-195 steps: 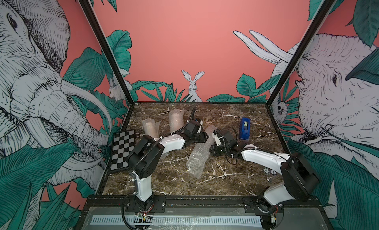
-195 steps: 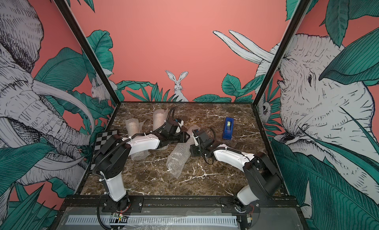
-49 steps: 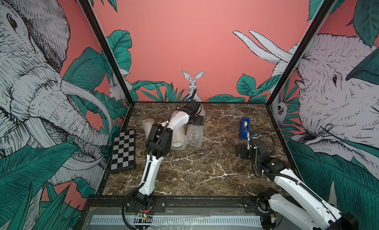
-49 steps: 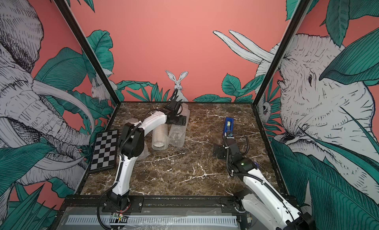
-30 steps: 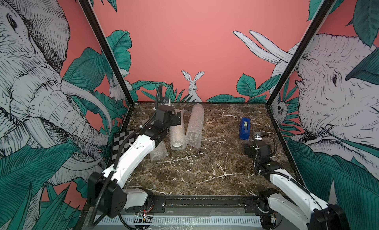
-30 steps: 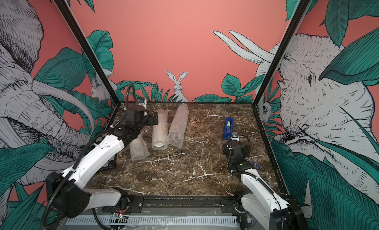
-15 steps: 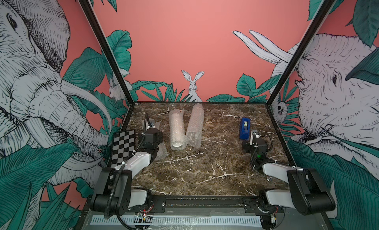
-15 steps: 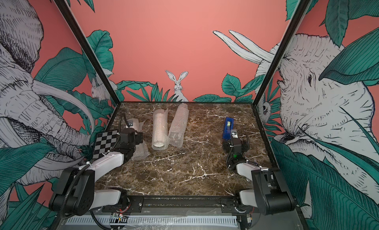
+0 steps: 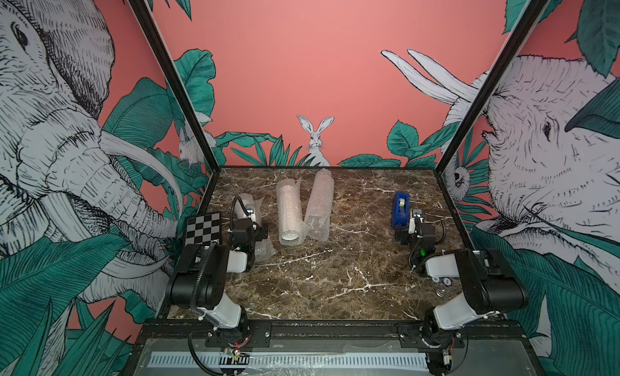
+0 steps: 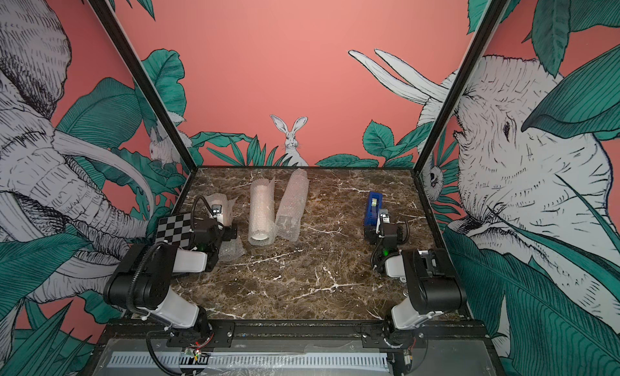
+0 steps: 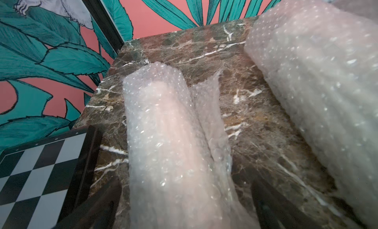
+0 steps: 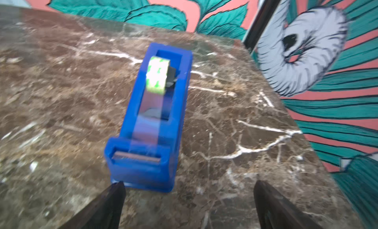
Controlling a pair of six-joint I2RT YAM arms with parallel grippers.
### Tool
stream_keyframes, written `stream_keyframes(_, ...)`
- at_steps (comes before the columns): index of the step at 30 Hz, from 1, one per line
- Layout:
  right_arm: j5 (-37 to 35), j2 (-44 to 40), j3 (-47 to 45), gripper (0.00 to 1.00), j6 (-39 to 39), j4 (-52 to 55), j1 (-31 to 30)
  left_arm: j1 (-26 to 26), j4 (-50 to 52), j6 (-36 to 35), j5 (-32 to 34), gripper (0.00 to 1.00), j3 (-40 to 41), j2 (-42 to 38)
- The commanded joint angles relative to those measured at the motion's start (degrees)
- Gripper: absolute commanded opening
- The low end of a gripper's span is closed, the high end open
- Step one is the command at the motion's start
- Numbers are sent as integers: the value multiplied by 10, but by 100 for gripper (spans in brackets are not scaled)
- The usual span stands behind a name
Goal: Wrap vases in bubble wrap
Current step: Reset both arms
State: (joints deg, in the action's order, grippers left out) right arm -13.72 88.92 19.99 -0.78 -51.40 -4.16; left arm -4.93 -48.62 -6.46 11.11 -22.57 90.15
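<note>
bubble wrap covers the vases — both arms' fingers agape

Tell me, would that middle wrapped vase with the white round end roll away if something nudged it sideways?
Probably a little: the middle wrapped vase lies on its side, a round cylinder on the smooth marble table. Its loose wrap edge would likely brake it, and the neighbouring bundle blocks one side.

Both arms have pulled back from the middle of the desk to its sides, with the left tool and right tool spread wide. The bubble-wrapped clear vase, which lay mid-desk, now lies by the far edge, just beside the wrapped white vase.
</note>
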Motion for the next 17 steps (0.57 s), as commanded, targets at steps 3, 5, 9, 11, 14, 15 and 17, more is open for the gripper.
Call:
stream_keyframes(3,-60,-1,-3,99,26,-59,2,4,-21,0,-15,100,-3,-14)
stream_keyframes(5,-67,-2,9,99,29,-36,1,4,-27,0,-13,100,-3,-12)
stream_keyframes(9,-40,-1,14,99,18,-30,1,3,-22,0,-15,100,-4,-13)
stream_keyframes(11,-34,0,14,99,17,-29,1,4,-24,0,-14,100,-3,-12)
stream_keyframes(14,-25,-1,17,99,18,-22,4,4,-24,0,-14,100,-3,-13)
stream_keyframes(15,-25,-1,16,99,19,-22,4,4,-24,0,-14,100,-3,-13)
stream_keyframes(17,-31,-2,12,99,18,-31,3,4,-24,0,-14,100,-4,-13)
